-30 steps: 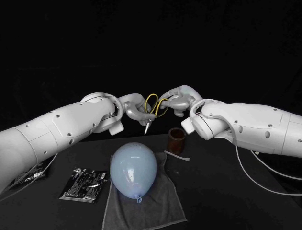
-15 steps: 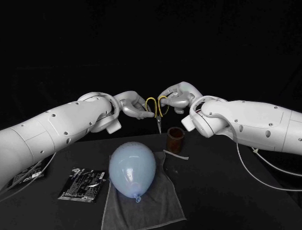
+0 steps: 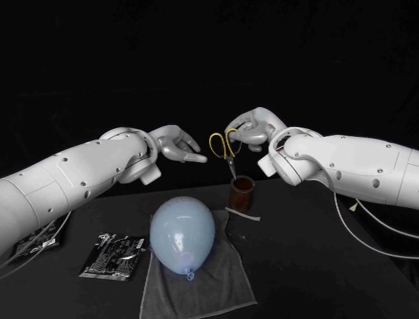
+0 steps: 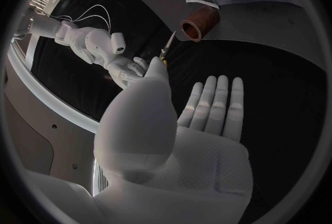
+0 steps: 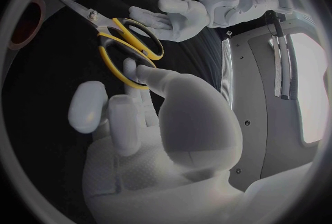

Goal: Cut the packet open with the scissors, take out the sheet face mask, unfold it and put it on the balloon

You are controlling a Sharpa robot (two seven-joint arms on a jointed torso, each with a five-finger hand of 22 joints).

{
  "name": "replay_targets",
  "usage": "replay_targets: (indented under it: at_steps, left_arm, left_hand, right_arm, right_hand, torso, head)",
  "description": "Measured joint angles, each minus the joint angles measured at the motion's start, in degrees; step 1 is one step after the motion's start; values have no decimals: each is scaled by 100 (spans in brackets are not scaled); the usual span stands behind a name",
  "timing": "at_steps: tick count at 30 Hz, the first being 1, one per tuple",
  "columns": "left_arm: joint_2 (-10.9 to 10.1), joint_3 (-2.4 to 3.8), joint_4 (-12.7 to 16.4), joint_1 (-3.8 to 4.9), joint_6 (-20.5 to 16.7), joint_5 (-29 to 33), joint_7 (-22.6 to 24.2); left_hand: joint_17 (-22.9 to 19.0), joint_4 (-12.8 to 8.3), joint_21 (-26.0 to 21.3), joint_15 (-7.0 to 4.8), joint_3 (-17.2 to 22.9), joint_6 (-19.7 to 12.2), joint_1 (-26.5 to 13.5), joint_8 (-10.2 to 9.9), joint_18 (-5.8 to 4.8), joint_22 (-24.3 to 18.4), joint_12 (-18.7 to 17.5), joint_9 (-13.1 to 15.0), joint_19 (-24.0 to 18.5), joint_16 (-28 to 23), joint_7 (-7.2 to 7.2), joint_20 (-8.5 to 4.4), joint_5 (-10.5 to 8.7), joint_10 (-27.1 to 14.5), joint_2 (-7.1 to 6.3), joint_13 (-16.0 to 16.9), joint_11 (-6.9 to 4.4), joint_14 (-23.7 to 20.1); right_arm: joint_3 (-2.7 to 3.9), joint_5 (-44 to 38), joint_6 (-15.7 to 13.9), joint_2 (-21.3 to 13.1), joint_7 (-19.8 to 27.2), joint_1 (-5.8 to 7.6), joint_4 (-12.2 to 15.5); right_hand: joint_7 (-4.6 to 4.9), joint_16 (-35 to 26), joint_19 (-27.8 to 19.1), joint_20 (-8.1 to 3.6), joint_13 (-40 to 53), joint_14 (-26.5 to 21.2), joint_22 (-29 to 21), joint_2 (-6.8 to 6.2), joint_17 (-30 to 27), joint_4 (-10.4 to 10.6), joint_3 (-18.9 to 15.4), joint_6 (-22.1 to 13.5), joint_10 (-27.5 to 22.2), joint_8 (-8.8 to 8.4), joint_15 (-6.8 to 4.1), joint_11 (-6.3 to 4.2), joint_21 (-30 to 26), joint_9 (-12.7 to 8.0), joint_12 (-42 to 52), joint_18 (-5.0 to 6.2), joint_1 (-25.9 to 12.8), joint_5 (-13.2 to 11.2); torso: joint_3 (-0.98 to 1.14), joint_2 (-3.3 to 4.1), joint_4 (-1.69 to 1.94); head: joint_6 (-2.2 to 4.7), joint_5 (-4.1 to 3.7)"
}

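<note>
The yellow-handled scissors [image 3: 222, 147] hang blades down in the air above the table's back. My right hand [image 3: 251, 130] holds them by a handle loop. In the right wrist view the scissors [image 5: 122, 41] stand at the fingertips of the right hand [image 5: 131, 113], blades together. My left hand [image 3: 176, 145] is open with spread fingers, a short way left of the scissors and apart from them; its palm [image 4: 201, 124] is bare. The pale blue balloon [image 3: 182, 232] lies on a grey cloth [image 3: 202, 282]. The black packet [image 3: 113, 256] lies flat to the balloon's left.
A brown cylindrical holder [image 3: 241, 193] stands behind the balloon, directly under the scissor tips, with a white strip [image 3: 245, 214] beside it. Another dark packet [image 3: 35, 243] lies at the table's left edge under my left arm. Cables trail at the right.
The left hand has let go of the scissors and drawn away to the left, opening. The scissors now hang from the right hand alone, blades swung down over the holder.
</note>
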Motion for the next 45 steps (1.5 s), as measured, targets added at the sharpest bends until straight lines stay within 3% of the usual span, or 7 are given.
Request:
replay_targets:
  at_steps: [6, 9, 20, 26, 31, 39, 45]
  left_arm:
    - [-199, 15, 49, -9, 0, 297, -13]
    - [-344, 19, 90, -23, -19, 543, 3]
    - [-1040, 23, 386, -96, -305, 1537, 127]
    - [-1339, 23, 649, -116, -485, 1861, 199]
    - [-1476, 23, 812, -120, -591, 2002, 237]
    - [-1609, 22, 970, -122, -703, 2147, 266]
    - [-1636, 22, 1021, -122, -740, 2204, 276]
  left_hand:
    - [-32, 16, 0, 5, -16, 202, 13, 49, 0, 15, 0, 55, 26, 0, 37, -22, 0, 0, -9, 1, 0, -4]
    - [-41, 15, 69, -41, -15, 274, 22, 91, 0, 41, 51, 56, 165, 63, 48, -26, 0, 77, 82, 12, -28, 101]
    - [-63, -10, 118, -82, 90, 403, 114, 178, -1, 47, 128, 63, 297, 133, 59, -12, 0, 217, 200, 11, -71, 227]
    - [-69, -9, 118, -82, 122, 427, 144, 178, 92, 52, 131, 63, 320, 156, 78, -30, 0, 217, 229, 11, -71, 227]
    - [-69, -9, 118, -103, 121, 427, 144, 178, 93, 52, 132, 62, 320, 156, 78, -30, 0, 238, 229, 11, -50, 248]
    - [-68, -9, 118, -103, 122, 427, 121, 202, 92, 51, 154, 62, 320, 156, 78, -30, 0, 259, 252, 10, -71, 248]
    - [-74, -9, 118, -83, 121, 427, 144, 202, 92, 51, 154, 61, 320, 156, 78, -30, 0, 259, 275, 10, -71, 268]
  right_arm:
    - [0, -336, 33, -37, -95, 3, -69]
    - [-1, -513, 58, -40, -129, 4, -117]
    - [-3, -1088, 91, 50, -157, -94, -428]
    - [-3, -1267, 75, 170, -127, -256, -721]
    - [-4, -1348, 60, 265, -81, -418, -904]
    - [-4, -1374, 7, 475, 30, -709, -1254]
    - [-5, -1361, -61, 625, 134, -837, -1483]
  right_hand:
    - [-1, -1, 0, 0, 10, 7, 6, 0, 0, -1, 0, -2, 1, -1, 7, 1, 7, 7, -5, -2, 0, -2]
    - [-7, -1, 20, -20, 10, 7, 17, 0, 9, -1, 0, -10, 4, 21, 7, 3, 7, 11, -6, -5, 0, -3]
    - [-1, 22, 20, -20, 20, 10, 41, -1, 20, -1, -1, -19, 14, 22, 10, -5, 28, 18, -9, -41, 0, -15]
    - [-9, 22, 20, -20, 19, 4, 49, -1, 19, -11, 9, -28, 17, 21, 4, -7, 28, 19, -20, -42, 0, -22]
    - [-9, 22, 20, -19, 19, 5, 49, -2, 15, -19, 16, -29, 24, 21, 13, -13, 27, 19, -21, -43, -1, 1]
    - [-9, 21, 19, -19, 27, 5, 49, -10, 11, -20, 15, -30, 24, 19, 13, -12, 27, 25, -21, -44, -9, 1]
    - [-9, 21, 19, -19, 39, 5, 37, -9, 5, -47, 34, -31, 25, 18, 13, -12, 27, 38, -21, -45, -55, 1]
  torso:
    - [-7, 8, 0]
    - [-7, 8, 4]
    - [-9, 9, 21]
    - [-11, 8, 24]
    - [-10, 7, 20]
    - [0, 7, 7]
    - [0, 7, 7]
  head:
    - [-29, -19]
    - [-46, -37]
    - [-102, -87]
    - [-124, -85]
    - [-145, -72]
    - [-174, -60]
    - [-192, -66]
